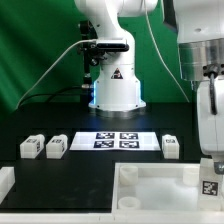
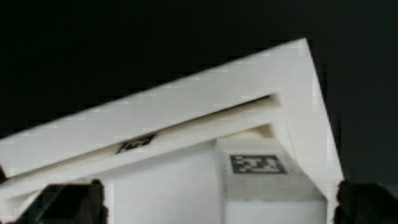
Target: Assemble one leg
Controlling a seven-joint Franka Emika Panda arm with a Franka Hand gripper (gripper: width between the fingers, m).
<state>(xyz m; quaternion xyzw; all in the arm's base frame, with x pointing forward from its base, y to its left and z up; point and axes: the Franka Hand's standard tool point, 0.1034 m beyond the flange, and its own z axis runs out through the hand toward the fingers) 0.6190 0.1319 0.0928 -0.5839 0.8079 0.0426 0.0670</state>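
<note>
Your gripper (image 1: 211,150) is cut off at the exterior view's right edge, so its fingertips are hard to read there; in the wrist view the two dark fingers (image 2: 68,200) stand apart with a leg (image 2: 199,178) between them, though you cannot tell whether they press it. That tagged leg (image 1: 210,185) sits directly under the gripper, over the corner of the large white panel (image 1: 150,185), whose far rim crosses the wrist view. Three more legs (image 1: 56,147) lie beside the marker board (image 1: 116,140), two close together on its left and one on its right.
</note>
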